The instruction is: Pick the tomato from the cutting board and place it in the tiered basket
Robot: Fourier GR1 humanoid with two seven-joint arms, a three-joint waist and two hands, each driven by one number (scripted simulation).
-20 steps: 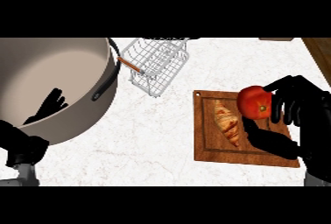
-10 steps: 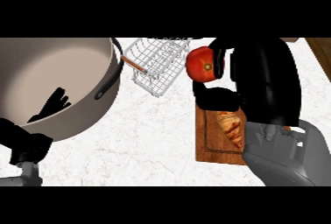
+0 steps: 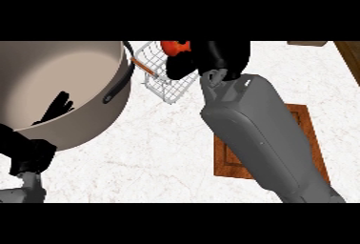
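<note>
The red tomato (image 3: 174, 47) shows at the top of the head view, over the white wire tiered basket (image 3: 163, 82). My right hand (image 3: 211, 58) is curled round it and hides most of it. The grey right forearm (image 3: 260, 138) stretches across the wooden cutting board (image 3: 308, 125) and covers most of it. My left hand (image 3: 57, 106) rests open at the left, its fingers inside the big pot.
A large beige pot (image 3: 63, 81) with a dark handle fills the upper left, touching the basket's side. An orange handle sticks out from the basket's side. White marble counter (image 3: 155, 157) lies in the middle.
My right hand has carried the tomato further up and left, from beside the basket to over it. The forearm now hides the croissant and most of the board.
</note>
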